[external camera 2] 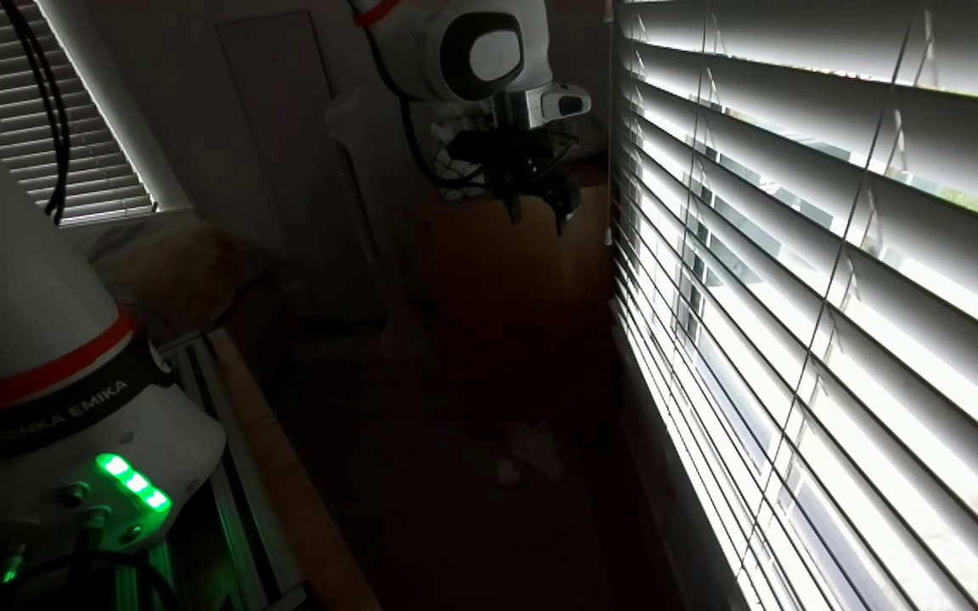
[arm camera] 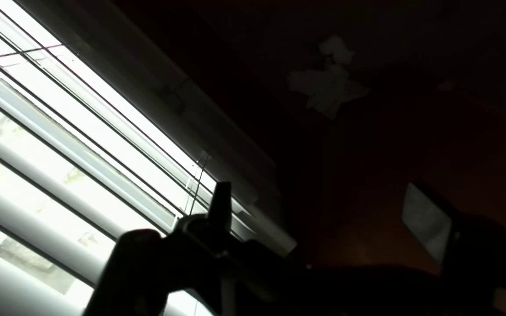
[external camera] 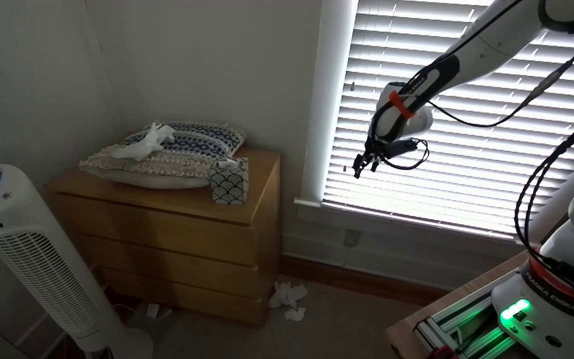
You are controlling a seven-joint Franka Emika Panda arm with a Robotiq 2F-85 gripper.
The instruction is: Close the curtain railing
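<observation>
The curtain railing, wide white horizontal slat blinds, hangs over the window in both exterior views (external camera: 471,174) (external camera 2: 803,288). Its slats are tilted open, with bright light between them. It fills the left side of the wrist view (arm camera: 59,136). Thin cords with small tassels (external camera: 345,168) hang near its dresser-side edge. A tassel (external camera 2: 609,237) also shows beside the blinds' far edge. My black gripper (external camera: 365,170) is in front of the blinds near that edge, pointing down. In an exterior view the gripper (external camera 2: 538,221) is apart from the slats. Its fingers (arm camera: 316,197) are spread with nothing between them.
A wooden dresser (external camera: 167,214) with pillows (external camera: 177,149) and a tissue box (external camera: 229,182) stands beside the window. A white tower fan (external camera: 43,264) is at the left. Crumpled tissues (external camera: 287,295) lie on the floor. The window sill (external camera: 309,202) juts below the blinds.
</observation>
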